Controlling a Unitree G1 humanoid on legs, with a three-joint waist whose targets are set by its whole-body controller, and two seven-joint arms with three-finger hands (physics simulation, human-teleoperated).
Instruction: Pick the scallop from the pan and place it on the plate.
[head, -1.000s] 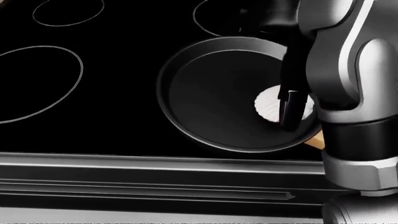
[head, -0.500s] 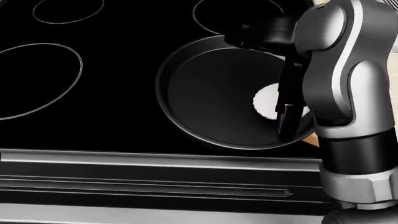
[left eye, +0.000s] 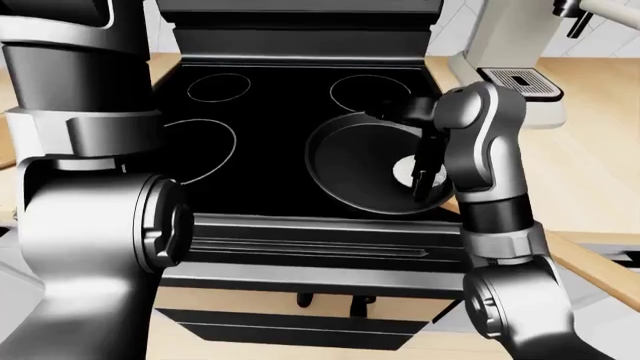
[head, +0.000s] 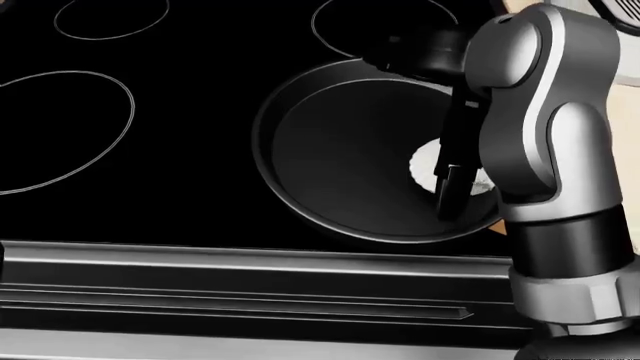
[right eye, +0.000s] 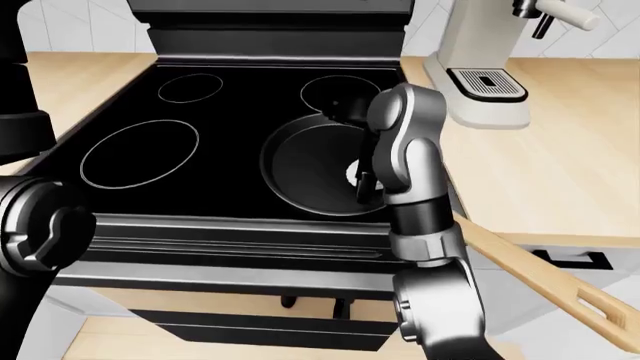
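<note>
A white scallop (head: 426, 166) lies at the right side of a dark round pan (head: 262, 142) on the black stove. My right hand (head: 447, 189) hangs over the scallop from above. Its dark fingers (head: 446, 196) point down and cross the scallop's middle, and they look open; white shell shows on both sides of them. The grey right forearm (head: 540, 127) stands over the pan's right rim and hides part of it. In the left-eye view the same hand (left eye: 424, 174) sits on the scallop (left eye: 404, 171). My left hand and the plate are out of view.
The black cooktop (head: 150, 150) has ring marks to the left of the pan. The pan's long wooden handle (right eye: 540, 264) sticks out to the lower right. A white coffee machine (right eye: 480, 52) stands on the wooden counter (right eye: 570, 157). My left arm (left eye: 80, 225) fills the left-eye view's left.
My right forearm has moved a little down and left in the picture, and the fingers have slid left across the scallop. The scallop and the pan have stayed in place.
</note>
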